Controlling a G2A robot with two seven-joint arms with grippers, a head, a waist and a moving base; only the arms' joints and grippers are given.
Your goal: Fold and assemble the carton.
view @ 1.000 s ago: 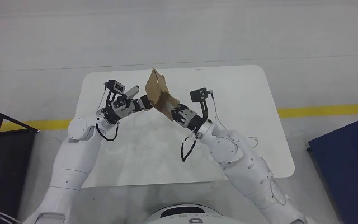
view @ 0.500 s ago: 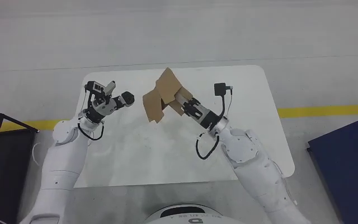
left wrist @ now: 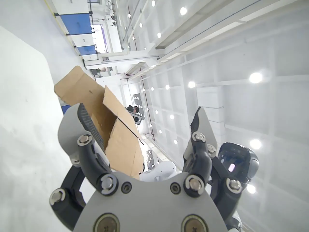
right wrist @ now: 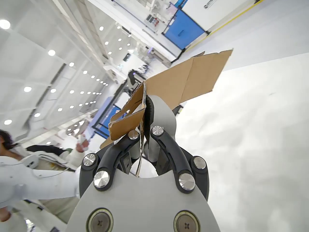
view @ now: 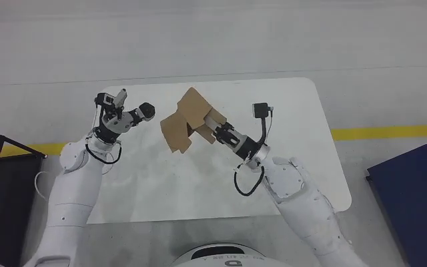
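Note:
A brown cardboard carton (view: 181, 123), partly unfolded with its flaps spread, hangs above the middle of the white table (view: 293, 120). My right gripper (view: 212, 125) is shut on its right-hand edge. In the right wrist view the fingertips (right wrist: 150, 108) pinch a doubled cardboard layer, and the wide panel of the carton (right wrist: 198, 78) fans out beyond them. My left gripper (view: 142, 111) is held left of the carton, apart from it and open. In the left wrist view nothing lies between the fingers (left wrist: 84, 121) of the left gripper (left wrist: 142, 119), and the carton (left wrist: 96, 97) is farther off.
The table's front half and right side are bare white surface. On the floor, a yellow line (view: 380, 132) runs past both table ends. A dark blue object (view: 400, 193) stands at the right, and a black one (view: 13, 167) at the left.
My left gripper drew back to the left. The right gripper kept hold and turned the carton, which now spreads wider and lies farther left.

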